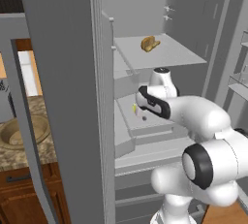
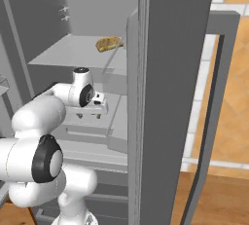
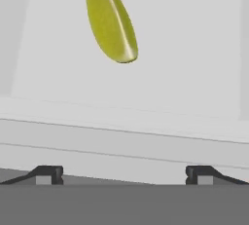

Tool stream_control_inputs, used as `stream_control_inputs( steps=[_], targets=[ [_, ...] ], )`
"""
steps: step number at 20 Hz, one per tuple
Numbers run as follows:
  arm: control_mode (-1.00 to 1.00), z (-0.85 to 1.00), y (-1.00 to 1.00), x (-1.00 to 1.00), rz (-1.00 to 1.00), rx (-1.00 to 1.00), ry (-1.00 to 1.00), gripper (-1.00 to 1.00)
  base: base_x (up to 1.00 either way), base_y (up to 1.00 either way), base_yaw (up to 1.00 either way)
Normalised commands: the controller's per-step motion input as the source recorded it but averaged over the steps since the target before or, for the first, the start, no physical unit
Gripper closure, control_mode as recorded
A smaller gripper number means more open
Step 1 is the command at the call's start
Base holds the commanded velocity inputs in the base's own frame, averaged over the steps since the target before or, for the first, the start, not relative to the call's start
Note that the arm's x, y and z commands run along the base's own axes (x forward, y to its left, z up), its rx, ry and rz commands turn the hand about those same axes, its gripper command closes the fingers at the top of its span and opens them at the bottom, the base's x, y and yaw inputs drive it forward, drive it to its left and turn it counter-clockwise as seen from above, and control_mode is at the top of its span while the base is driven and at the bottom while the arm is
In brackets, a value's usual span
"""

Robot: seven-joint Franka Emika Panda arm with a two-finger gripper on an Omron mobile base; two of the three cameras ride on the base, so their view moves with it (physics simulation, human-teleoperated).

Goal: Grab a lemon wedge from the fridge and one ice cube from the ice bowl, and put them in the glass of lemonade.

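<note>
Now claw [image 3: 124, 175] wide open, empty, facing lemon wedge [image 3: 109, 17].

This is a home kitchen. A tall grey fridge [image 1: 72, 97] stands with its doors swung open, and pale shelves [image 1: 160, 53] inside carry food: a tan lump of bread [image 1: 150, 43] sits on the upper shelf at about 12 o'clock in the left base view, and a small yellow lemon wedge [image 3: 111, 19] lies on a lower shelf. At 9 o'clock in that view a speckled stone counter [image 1: 24, 152] tops brown wooden cabinets [image 1: 22, 196] with a dark drawer handle, and a round tan bowl [image 1: 24, 131] rests on it. In the right base view, orange-tan tiled wall [image 2: 236, 87] shows at 3 o'clock and a wooden floor [image 2: 219, 199] at 5 o'clock.
</note>
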Motion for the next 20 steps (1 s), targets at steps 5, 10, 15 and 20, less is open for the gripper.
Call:
stream_control_inputs(
  steps=[5, 10, 15, 20],
  targets=[
    [-1.00, -0.09, 0.00, 0.37, 0.23, 0.00, 0.00, -1.00, 0.00, 0.00, 0.00],
    [-1.00, -0.30, 0.08, 0.21, 0.13, 0.00, 0.00, -1.00, 0.00, 0.00, 0.00],
    [-1.00, -0.15, 0.06, 0.09, 0.10, 0.00, 0.00, -1.00, 0.00, 0.00, 0.00],
    [-1.00, 0.04, 0.00, 0.14, 0.03, 0.00, -0.01, -1.00, 0.00, 0.00, 0.00]
  ],
)
